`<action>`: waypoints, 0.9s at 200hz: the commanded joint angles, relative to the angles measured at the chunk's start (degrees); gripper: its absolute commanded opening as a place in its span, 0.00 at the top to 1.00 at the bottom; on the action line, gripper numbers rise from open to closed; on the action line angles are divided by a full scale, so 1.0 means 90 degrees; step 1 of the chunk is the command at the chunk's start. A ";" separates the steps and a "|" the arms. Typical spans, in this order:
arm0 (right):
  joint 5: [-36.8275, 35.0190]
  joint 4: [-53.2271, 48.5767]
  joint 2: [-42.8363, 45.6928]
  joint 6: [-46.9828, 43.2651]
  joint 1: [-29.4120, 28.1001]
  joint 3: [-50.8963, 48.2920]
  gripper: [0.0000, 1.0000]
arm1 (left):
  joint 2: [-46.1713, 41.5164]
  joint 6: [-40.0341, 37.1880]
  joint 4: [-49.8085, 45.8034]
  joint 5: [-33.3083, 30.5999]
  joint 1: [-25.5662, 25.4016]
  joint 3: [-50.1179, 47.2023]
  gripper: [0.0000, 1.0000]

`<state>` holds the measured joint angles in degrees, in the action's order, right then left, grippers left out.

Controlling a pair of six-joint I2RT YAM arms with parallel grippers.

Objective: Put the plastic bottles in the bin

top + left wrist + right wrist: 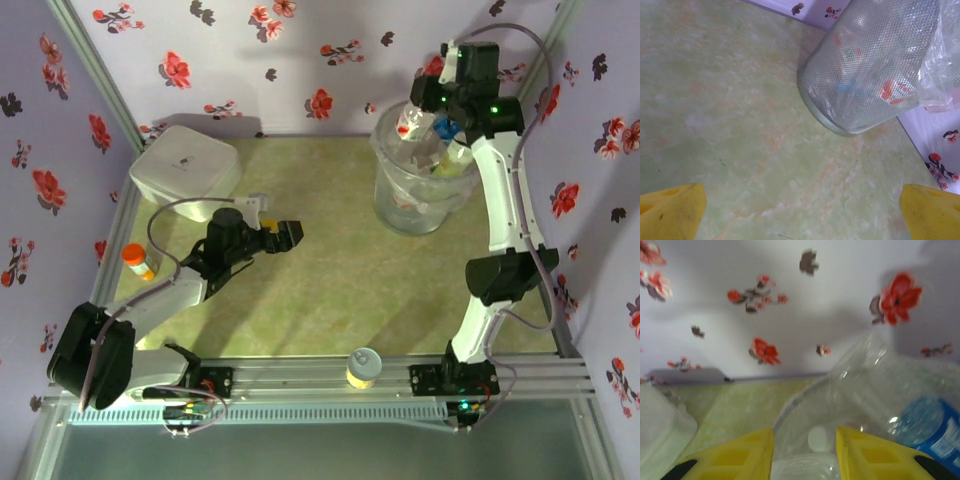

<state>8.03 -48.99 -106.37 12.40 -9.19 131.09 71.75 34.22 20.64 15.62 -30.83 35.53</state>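
Above the bin (400, 215), right hand (805, 452) clamps a clear white-capped bottle (818, 440); left hand (288, 234) hangs spread wide over the counter (330, 290).

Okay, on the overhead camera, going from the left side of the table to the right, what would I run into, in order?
orange-capped bottle → left gripper → yellow can → bin
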 commanded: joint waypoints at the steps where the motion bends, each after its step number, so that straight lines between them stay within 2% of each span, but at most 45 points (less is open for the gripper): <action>1: 0.0123 -0.1189 -0.0230 -0.0044 -0.0063 -0.0319 0.83 | 0.0065 0.0119 0.0345 0.0039 0.0037 0.0028 0.00; 31: -0.0729 -0.1415 -0.0253 -0.0210 -0.0085 -0.0907 0.82 | -0.0027 0.0192 0.0371 0.0106 0.0037 -0.0074 0.00; 67: -0.1650 -0.1250 0.0213 -0.0390 -0.0090 -0.1535 0.83 | -0.0218 0.0124 0.0284 0.0048 0.0066 -0.0233 0.00; 99: -0.1246 -0.1215 0.0022 -0.0343 -0.0270 -0.1766 0.82 | -0.0067 0.0222 0.0424 0.0069 0.0065 -0.0160 0.00; 139: -0.0490 -0.1519 -0.1063 -0.0248 -0.0435 -0.1524 0.77 | -0.0010 0.0376 0.0525 0.0183 0.0068 -0.0150 0.01; 156: -0.0386 -0.1713 -0.1398 -0.0216 -0.0458 -0.1285 0.73 | -0.0169 0.0281 0.0312 0.0165 0.0076 -0.0183 0.01; 180: -0.0491 -0.1456 -0.1321 -0.0111 -0.0446 -0.1213 0.70 | -0.0360 0.0125 0.0001 0.0046 0.0092 -0.0188 0.00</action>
<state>1.65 -43.83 -112.88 11.94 -12.21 124.44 70.96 36.73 22.31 16.27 -30.55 33.95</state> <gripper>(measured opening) 0.348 0.997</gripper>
